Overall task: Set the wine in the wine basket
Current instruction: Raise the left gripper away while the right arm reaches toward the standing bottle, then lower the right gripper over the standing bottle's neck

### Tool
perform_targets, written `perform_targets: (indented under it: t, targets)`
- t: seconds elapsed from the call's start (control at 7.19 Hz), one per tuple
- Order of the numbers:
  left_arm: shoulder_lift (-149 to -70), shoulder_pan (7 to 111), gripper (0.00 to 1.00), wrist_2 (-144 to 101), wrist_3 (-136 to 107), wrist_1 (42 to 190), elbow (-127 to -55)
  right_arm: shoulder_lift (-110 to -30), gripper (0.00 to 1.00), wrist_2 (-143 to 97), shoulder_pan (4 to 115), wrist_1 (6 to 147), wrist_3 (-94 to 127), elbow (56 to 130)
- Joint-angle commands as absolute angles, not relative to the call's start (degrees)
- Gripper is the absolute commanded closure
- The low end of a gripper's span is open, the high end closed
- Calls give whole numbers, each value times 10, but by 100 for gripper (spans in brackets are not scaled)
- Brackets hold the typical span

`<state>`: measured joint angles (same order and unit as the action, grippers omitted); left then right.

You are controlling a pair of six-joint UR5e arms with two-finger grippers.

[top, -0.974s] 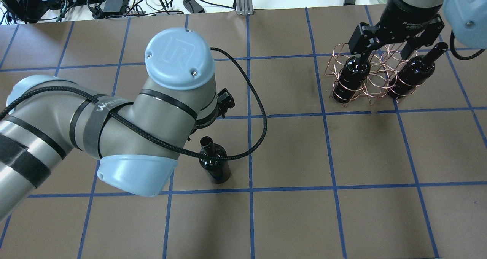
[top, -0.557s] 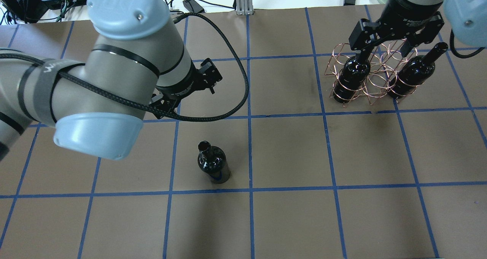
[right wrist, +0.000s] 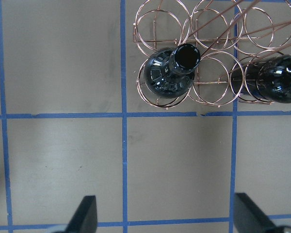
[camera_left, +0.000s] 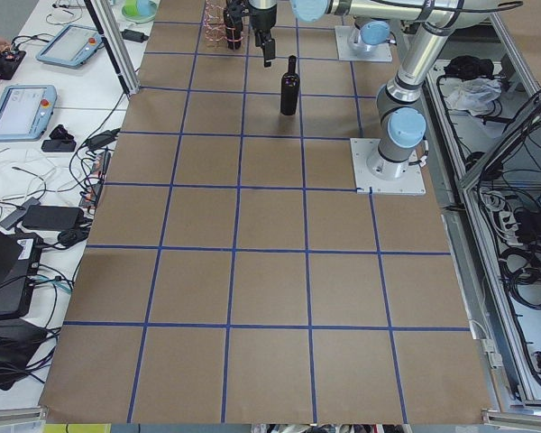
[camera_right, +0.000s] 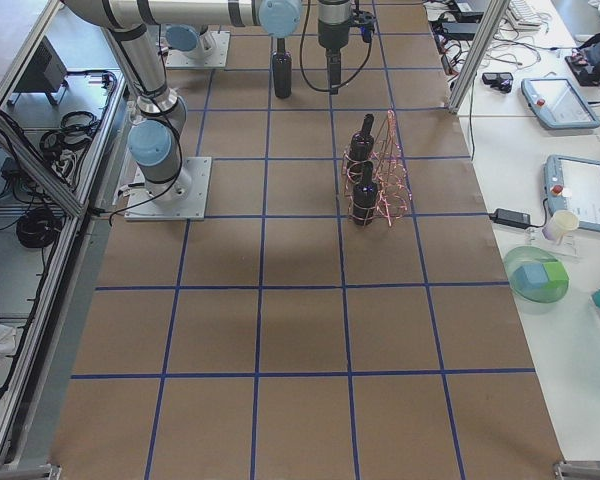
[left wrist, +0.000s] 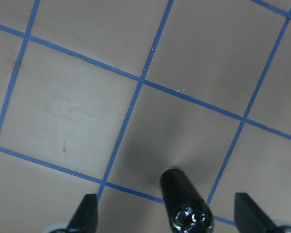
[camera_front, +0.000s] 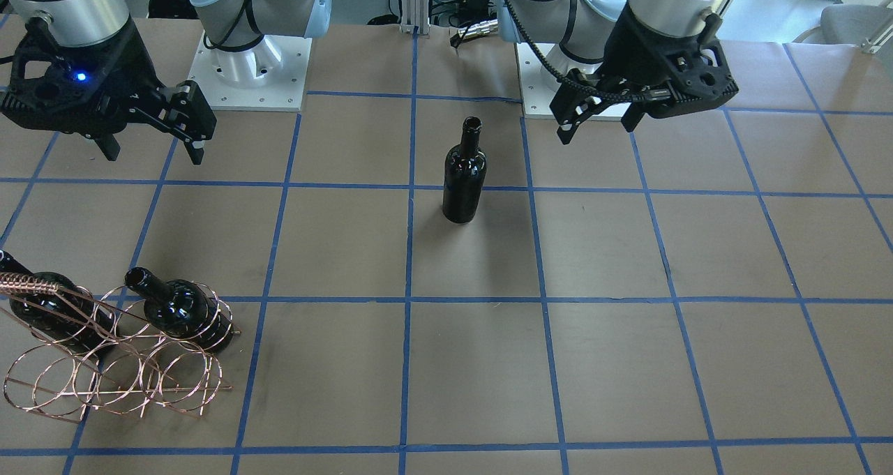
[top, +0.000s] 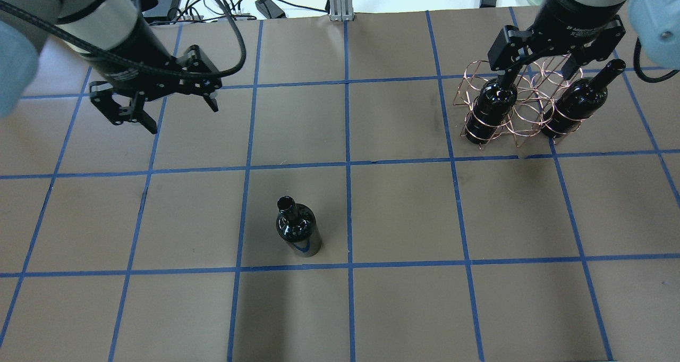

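One wine bottle (top: 297,229) stands upright and alone on the brown table; it also shows in the front view (camera_front: 464,175). My left gripper (top: 183,118) is open and empty, raised up and to the left of it; the bottle's body (left wrist: 184,204) shows low in the left wrist view. The copper wire basket (top: 526,104) sits at the far right and holds two look-alike bottles (top: 491,107) (top: 576,101). My right gripper (top: 536,77) hangs open and empty above the basket (right wrist: 208,29).
Blue tape lines grid the table. Cables and electronics (top: 159,0) and a metal post (top: 340,0) lie past the far edge. The arm bases (camera_front: 244,63) (camera_front: 558,77) stand on the robot's side. Tablets and a cup (camera_right: 560,220) sit on a side bench.
My left arm has swung away from the standing bottle toward the table's left, its gripper open. The bottle has stayed put. My right gripper has barely moved above the basket.
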<state>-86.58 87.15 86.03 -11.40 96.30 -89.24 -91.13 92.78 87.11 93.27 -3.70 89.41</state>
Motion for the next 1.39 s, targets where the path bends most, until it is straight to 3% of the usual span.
perform_targets:
  t: [0.0, 0.56, 0.84, 1.25]
  targets:
    - [-864, 823, 0, 859, 38, 1023, -876, -906, 0, 920, 941, 934, 14, 894]
    - [-861, 817, 0, 860, 50, 1027, -887, -875, 0, 900, 1110, 970, 211, 887]
    - [-862, 765, 0, 860, 143, 1022, -888, -863, 0, 864, 1174, 980, 290, 887]
    - [-859, 758, 0, 945, 145, 1020, -888, -793, 0, 873, 1253, 1052, 384, 886]
